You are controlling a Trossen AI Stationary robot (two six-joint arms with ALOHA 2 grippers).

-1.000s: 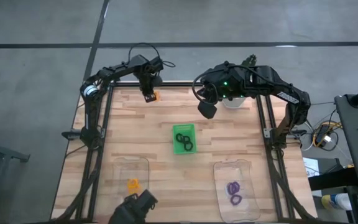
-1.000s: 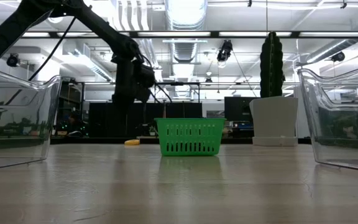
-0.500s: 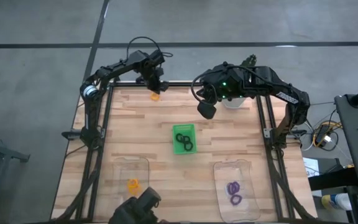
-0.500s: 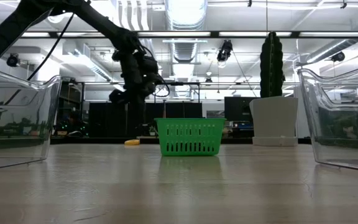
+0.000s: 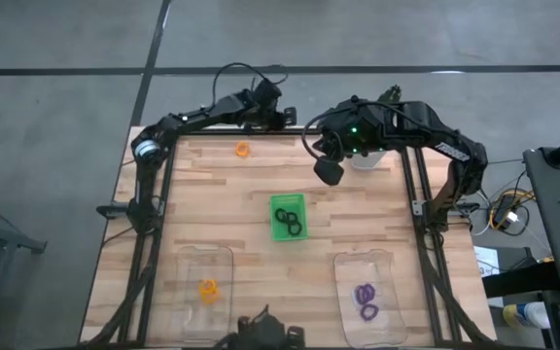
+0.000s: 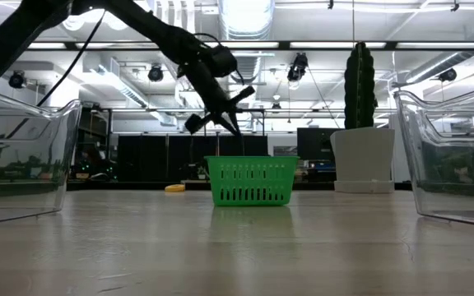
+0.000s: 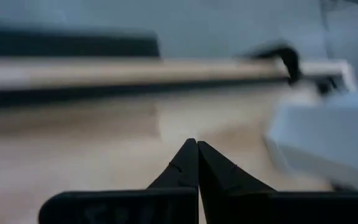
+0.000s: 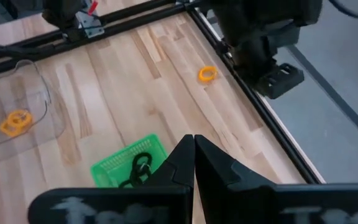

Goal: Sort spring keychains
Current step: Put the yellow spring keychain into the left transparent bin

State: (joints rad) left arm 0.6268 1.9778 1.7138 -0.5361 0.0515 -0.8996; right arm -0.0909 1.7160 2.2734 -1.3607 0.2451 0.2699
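Note:
One orange spring keychain (image 5: 242, 150) lies flat on the wood near the far edge; it also shows in the right wrist view (image 8: 207, 74) and the low view (image 6: 174, 188). Black keychains (image 5: 288, 220) lie in the green tray (image 5: 274, 202). My left gripper (image 5: 270, 102) is shut and empty, raised over the far edge to the right of the orange keychain, and tilted in the low view (image 6: 235, 100). Its touching fingers show in its wrist view (image 7: 197, 163). My right gripper (image 5: 330, 173) is shut and empty, hovering beyond the tray (image 8: 194, 152).
A clear container near the left front (image 5: 185, 261) holds orange keychains (image 5: 207, 289). Another near the right front (image 5: 342, 267) holds purple keychains (image 5: 366, 298). A white pot (image 6: 363, 160) stands at the far right. A black frame (image 5: 154, 185) runs along the table's sides.
My left gripper has risen from just above the orange keychain, swung toward the table's right along the far edge, and tipped over to a slant. The orange keychain has stayed on the table where it was.

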